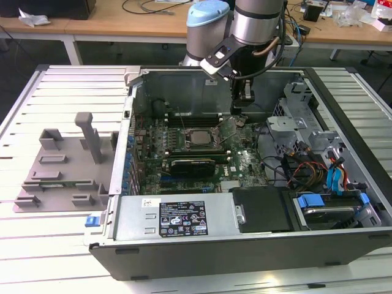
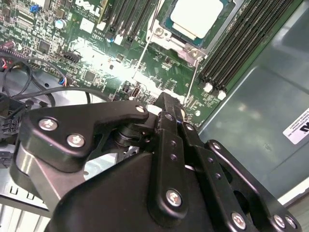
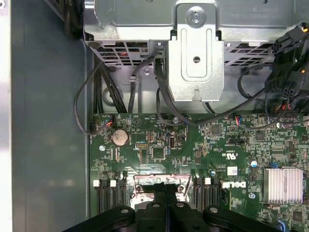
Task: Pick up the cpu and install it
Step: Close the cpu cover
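In the exterior view: an open computer case (image 1: 245, 245) lying flat on the slatted bench (image 1: 37, 239), arm bent down into it from the far side. Claw (image 1: 240, 105) low inside, near the back wall, just beside the cpu (image 1: 199, 137) toward the exterior view's right and apart from it. Cpu seated in its socket in the middle of the motherboard (image 1: 245, 165). Between socket and claw, a tilted plate (image 1: 228, 130). Along the near edge, a power supply (image 1: 177, 217). At the exterior view's right, a drive cage (image 1: 294, 116) and a tangle of blue and orange cables (image 1: 318, 168). Well apart, outside the case at the exterior view's left, a grey fixture tray (image 1: 61, 165) on the bench.

In the second wrist view: black claw (image 2: 165, 100) linkage across the foreground, fingers together, nothing between them. Beyond the tips, the cpu (image 2: 195, 17), silver top up, square in the socket. Thin wire levers (image 2: 192, 79) between claw and chip. Memory slots (image 2: 241, 43) on either side.

In the first wrist view: claw (image 3: 166, 188) pressed together, covering most of the socket frame (image 3: 159, 179). Farther on, a coin cell (image 3: 119, 137), a finned heatsink (image 3: 284, 183), and black wires (image 3: 164, 96) looping below a metal bracket (image 3: 195, 58).
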Motion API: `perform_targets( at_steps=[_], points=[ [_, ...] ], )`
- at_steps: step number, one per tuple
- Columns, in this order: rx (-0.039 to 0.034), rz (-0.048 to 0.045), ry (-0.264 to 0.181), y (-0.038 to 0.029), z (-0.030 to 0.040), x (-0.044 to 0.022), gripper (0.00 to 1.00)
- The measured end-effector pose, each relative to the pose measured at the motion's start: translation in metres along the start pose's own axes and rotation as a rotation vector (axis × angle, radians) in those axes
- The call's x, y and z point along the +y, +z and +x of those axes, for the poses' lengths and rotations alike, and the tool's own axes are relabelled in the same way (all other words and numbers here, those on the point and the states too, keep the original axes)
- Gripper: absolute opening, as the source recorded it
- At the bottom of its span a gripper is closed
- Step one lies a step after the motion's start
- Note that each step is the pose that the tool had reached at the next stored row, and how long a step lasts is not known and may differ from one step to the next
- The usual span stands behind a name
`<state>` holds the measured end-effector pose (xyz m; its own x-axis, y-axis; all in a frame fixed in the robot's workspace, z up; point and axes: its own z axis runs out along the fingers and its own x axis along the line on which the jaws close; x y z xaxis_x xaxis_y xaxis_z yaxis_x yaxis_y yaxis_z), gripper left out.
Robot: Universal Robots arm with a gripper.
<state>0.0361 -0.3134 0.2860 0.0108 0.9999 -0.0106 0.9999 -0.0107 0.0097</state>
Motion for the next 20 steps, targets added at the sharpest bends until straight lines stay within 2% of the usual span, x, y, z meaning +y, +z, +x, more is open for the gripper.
perform_targets(
  at_steps=[2,6,10,12,16,20],
  points=[
    [-0.0001,0.0,0.0,0.0001,0.0,0.0005,0.11],
    [0.0,0.0,0.0,0.0002,0.0001,0.0097,0.11],
    [-0.0001,0.0,0.0,0.0009,0.0001,0.0154,0.11],
    [-0.0001,-0.0008,0.0,0.0045,0.0001,0.0161,0.11],
    [0.0004,-0.001,0.0,0.0057,0.0002,0.0161,0.11],
    [0.0001,-0.003,0.0,0.0127,0.0002,0.016,0.11]
  ],
)
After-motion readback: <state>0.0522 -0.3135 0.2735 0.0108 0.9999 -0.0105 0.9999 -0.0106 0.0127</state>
